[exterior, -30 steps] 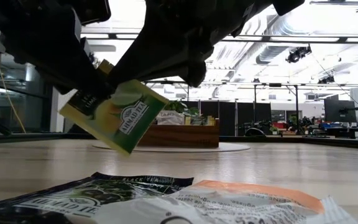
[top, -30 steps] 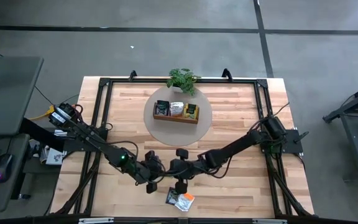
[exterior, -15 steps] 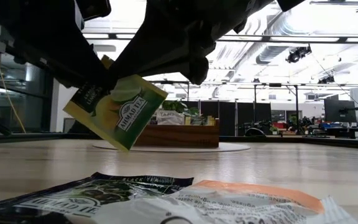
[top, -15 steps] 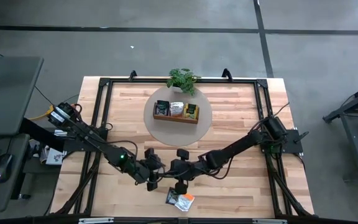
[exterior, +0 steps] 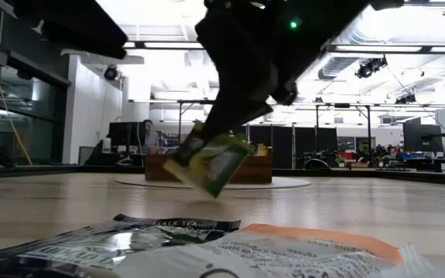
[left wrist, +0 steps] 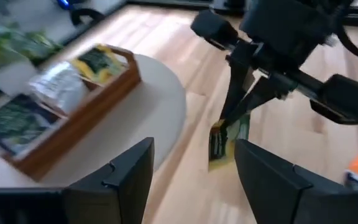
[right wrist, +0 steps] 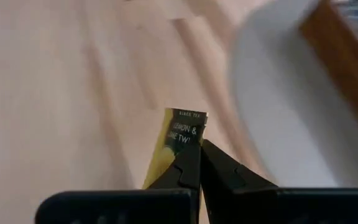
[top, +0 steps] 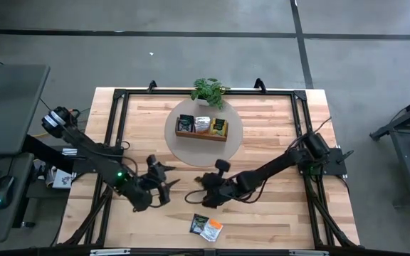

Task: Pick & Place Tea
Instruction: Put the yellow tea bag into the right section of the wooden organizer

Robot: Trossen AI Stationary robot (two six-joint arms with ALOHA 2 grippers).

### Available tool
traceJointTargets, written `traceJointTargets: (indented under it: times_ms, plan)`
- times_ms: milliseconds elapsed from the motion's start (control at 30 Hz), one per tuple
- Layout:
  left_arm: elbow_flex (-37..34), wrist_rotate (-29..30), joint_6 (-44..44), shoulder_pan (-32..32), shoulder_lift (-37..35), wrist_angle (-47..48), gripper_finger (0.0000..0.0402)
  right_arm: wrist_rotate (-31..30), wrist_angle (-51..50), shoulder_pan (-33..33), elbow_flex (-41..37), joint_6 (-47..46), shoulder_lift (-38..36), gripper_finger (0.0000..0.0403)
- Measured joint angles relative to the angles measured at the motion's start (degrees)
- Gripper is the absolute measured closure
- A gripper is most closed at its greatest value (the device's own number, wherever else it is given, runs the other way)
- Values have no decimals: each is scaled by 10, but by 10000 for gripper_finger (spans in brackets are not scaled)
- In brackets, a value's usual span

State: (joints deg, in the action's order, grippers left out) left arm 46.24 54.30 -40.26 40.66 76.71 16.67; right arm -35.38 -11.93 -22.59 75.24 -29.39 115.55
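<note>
A yellow-green tea sachet (exterior: 207,162) hangs over the middle of the table with my right gripper (top: 199,192) shut on it; it also shows in the right wrist view (right wrist: 176,146) and the left wrist view (left wrist: 225,140). My left gripper (top: 164,176) stands open to the left of it, with nothing between its fingers (left wrist: 129,174). A dark sachet (top: 199,222) and an orange one (top: 214,229) lie flat on the table near the front edge. The wooden tray (top: 201,135) at the back holds more sachets. My right gripper pinches the yellow-green sachet between its two fingertips at its upper edge (right wrist: 184,154). The fingers (left wrist: 232,109) slant down from the table's right side. The sachet hangs tilted below them, clear of the table.
The tray stands on a round pale mat (top: 230,142), with a small potted plant (top: 208,91) behind it. A black frame (top: 119,99) runs round the wooden tabletop. Bare wood lies between the mat and the loose sachets.
My left gripper has opened and let go of the yellow-green sachet, then risen and drawn back toward the table's left. My right gripper has kept its hold and turned; the sachet now hangs from it alone, farther from the near edge.
</note>
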Motion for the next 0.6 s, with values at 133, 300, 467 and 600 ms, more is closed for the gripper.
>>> traceJointTargets:
  times_ms: [133,300,467,600]
  plan:
    - [-2,48,-32,22,-1,44,181,-39,17,14,-63,-21,-54,403]
    - [-48,63,-78,30,-1,37,181,-87,153,27,-218,-7,-171,403]
    - [-102,68,-91,28,-1,-20,181,-115,418,45,-390,85,-272,403]
    - [-124,82,-56,29,-5,-104,181,-115,657,77,-506,170,-287,403]
